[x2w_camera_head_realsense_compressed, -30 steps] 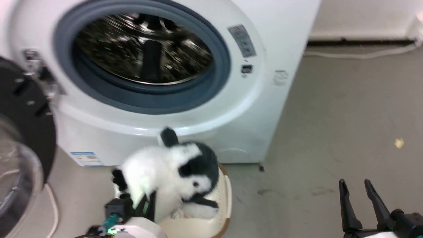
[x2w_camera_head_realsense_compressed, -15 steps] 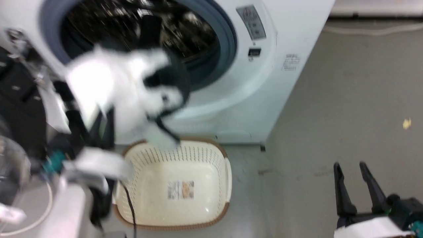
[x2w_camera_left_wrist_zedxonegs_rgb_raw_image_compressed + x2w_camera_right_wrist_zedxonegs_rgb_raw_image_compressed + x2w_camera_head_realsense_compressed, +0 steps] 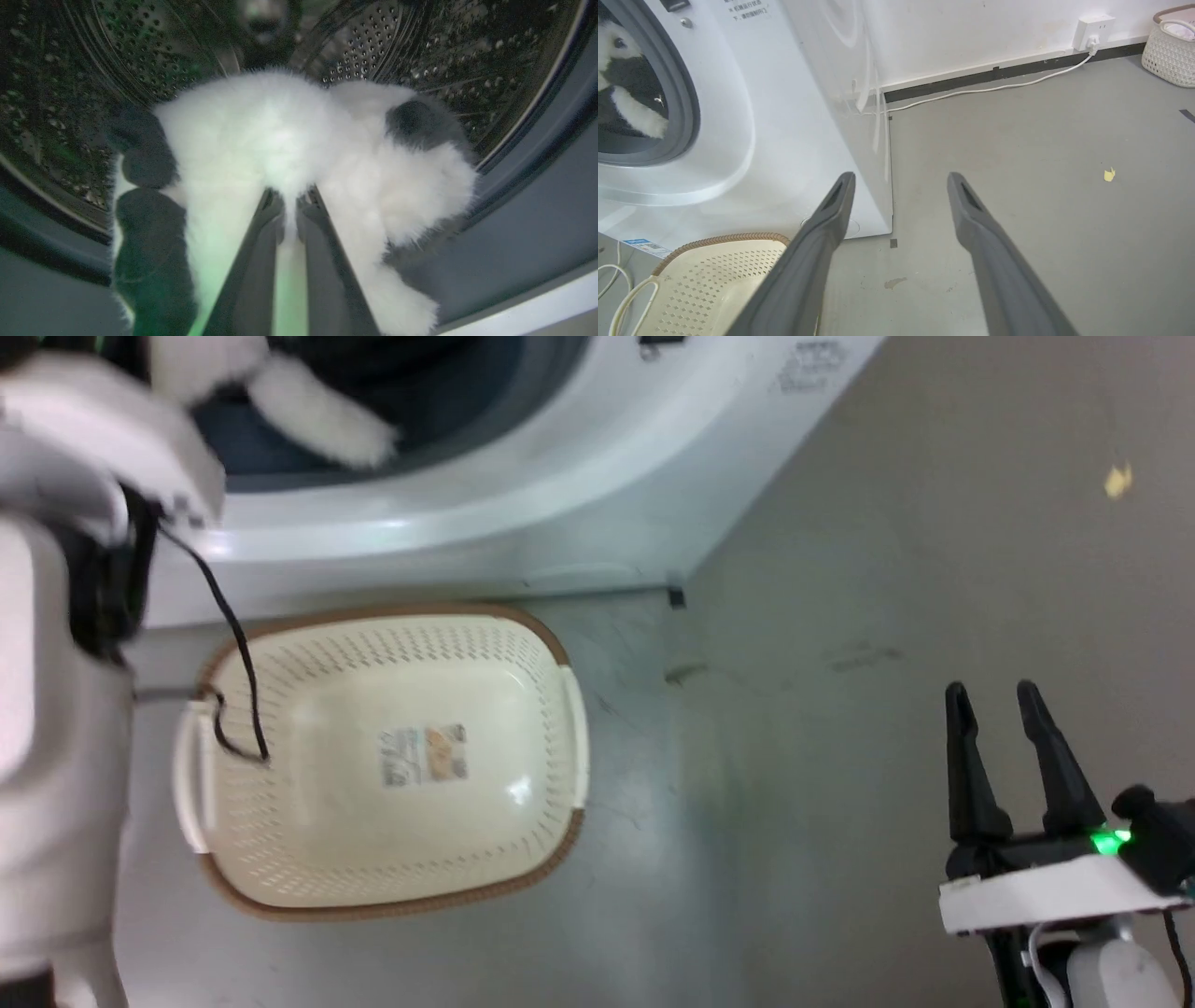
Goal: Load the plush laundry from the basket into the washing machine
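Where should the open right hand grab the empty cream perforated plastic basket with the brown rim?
The basket's pale side handle, nearest the right hand, taken from above: the thin rim stands upright and bare, so one finger goes inside, one outside.

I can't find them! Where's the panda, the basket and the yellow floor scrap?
panda (image 3: pixel 280 135), left wrist view: white fluffy body.
basket (image 3: pixel 373 909), head view: brown rim.
yellow scrap (image 3: pixel 1109 174), right wrist view: its middle.

Left gripper, on a pale forearm reaching into the large white front-loading washing machine, is clamped on the fluffy black-and-white panda toy; right gripper hangs well right of that machine, dark fingers spread.
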You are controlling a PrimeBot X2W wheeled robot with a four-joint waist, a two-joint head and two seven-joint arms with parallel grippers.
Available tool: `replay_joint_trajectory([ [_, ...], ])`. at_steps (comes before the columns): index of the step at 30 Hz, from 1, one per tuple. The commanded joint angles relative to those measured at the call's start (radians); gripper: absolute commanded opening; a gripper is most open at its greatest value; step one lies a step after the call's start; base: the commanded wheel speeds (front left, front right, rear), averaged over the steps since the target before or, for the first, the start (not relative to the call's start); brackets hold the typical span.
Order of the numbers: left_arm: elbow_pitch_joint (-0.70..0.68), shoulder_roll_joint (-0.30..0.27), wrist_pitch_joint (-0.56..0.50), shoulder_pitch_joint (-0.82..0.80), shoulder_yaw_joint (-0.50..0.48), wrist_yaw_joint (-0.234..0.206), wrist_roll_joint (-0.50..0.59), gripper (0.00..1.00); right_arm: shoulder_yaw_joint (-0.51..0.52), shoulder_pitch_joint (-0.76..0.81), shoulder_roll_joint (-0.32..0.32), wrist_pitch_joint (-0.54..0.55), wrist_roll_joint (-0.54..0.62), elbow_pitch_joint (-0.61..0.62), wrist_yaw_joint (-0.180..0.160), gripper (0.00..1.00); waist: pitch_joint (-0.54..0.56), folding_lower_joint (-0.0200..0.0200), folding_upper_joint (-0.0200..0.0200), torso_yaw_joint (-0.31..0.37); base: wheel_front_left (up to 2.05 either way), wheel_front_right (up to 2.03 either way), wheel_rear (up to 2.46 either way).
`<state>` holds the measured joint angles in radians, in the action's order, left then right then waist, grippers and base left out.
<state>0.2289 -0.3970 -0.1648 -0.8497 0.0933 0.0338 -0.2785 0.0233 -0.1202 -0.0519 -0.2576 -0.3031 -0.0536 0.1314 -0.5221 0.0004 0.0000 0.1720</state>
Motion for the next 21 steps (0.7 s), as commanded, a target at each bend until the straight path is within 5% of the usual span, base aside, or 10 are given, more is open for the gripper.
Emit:
replay_joint_trajectory([
  [1,0.047,-0.01,-0.019,-0.067,0.022,0.01,0.026,0.0,-0.005,-0.025,0.002,-0.004,-0.011,-0.003,-0.001,1.0,-0.072,-0.0004,0.0,0.058,0.0,0.0,0.0],
  [12,0.402,-0.049,-0.064,-0.441,0.064,0.002,0.1,0.0,-0.025,-0.074,0.002,-0.004,-0.042,-0.011,-0.001,1.0,-0.167,-0.0004,0.0,0.118,0.0,0.0,0.0],
  [21,0.63,-0.064,-0.162,-0.518,0.134,0.032,0.137,0.0,-0.022,-0.077,0.002,-0.004,-0.047,-0.014,-0.001,1.0,-0.193,-0.0004,0.0,0.113,0.0,0.0,0.0],
])
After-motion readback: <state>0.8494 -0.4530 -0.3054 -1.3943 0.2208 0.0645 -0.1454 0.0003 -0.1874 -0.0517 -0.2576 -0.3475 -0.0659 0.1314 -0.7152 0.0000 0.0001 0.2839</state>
